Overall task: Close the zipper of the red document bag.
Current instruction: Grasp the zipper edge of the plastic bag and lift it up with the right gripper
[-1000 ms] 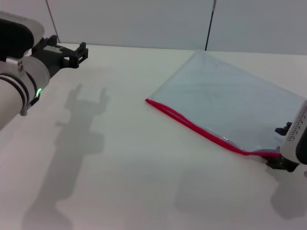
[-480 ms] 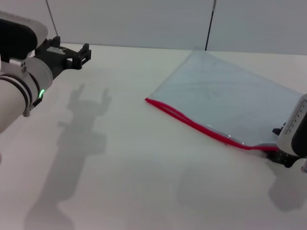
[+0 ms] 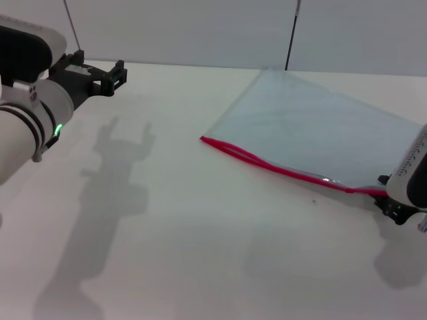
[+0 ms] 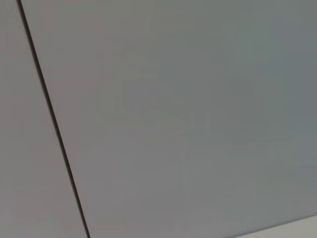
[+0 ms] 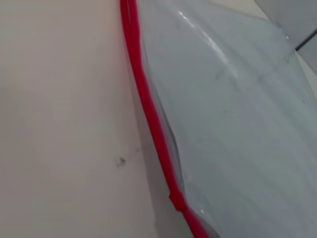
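The red document bag (image 3: 313, 133), a flat pale translucent pouch, lies on the right half of the white table (image 3: 200, 253). Its zipper (image 3: 280, 169) is the red strip along the near long edge, and it shows as two lines towards its left end. My right gripper (image 3: 395, 205) is at the strip's right end by the frame edge, closing on that corner. The right wrist view looks along the zipper (image 5: 148, 109) and the bag (image 5: 237, 124), with a small thickening low on the strip. My left gripper (image 3: 113, 75) hangs open over the table's far left, well away from the bag.
Grey wall panels stand behind the table, with a dark vertical seam (image 3: 291, 33) behind the bag. The left wrist view shows only that wall and a dark seam (image 4: 54, 129). A tiny dark speck (image 3: 314, 198) lies on the table just in front of the zipper.
The bag's right corner and the red strip's right end have shifted away from me along with my right gripper. The left arm has barely moved.
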`<state>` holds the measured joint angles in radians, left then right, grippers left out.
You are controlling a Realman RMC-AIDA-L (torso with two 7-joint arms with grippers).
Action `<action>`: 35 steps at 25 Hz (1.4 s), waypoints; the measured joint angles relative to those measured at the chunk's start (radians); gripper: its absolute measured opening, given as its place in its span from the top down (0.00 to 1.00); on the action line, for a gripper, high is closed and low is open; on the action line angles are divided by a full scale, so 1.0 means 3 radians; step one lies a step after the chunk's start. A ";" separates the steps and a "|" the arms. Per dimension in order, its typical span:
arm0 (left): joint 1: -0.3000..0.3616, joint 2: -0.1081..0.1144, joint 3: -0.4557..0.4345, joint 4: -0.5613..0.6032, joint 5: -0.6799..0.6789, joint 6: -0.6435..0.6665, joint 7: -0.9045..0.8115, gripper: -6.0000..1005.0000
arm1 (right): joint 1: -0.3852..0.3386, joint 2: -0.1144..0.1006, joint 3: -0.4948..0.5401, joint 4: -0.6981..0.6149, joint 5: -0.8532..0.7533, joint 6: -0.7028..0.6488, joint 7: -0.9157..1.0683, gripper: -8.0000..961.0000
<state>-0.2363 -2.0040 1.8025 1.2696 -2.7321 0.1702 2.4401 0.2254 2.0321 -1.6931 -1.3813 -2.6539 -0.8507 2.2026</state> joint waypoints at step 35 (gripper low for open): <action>-0.0259 0.0443 0.0531 0.0175 -0.0554 -0.0971 -0.0276 0.45 | -0.0049 -0.0007 0.0010 -0.0471 0.0435 0.0122 0.0146 0.93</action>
<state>-0.3139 -1.8709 1.9617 1.3221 -2.8983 -0.1212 2.3572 0.2108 2.0301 -1.6901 -1.5226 -2.5233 -0.8140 2.2465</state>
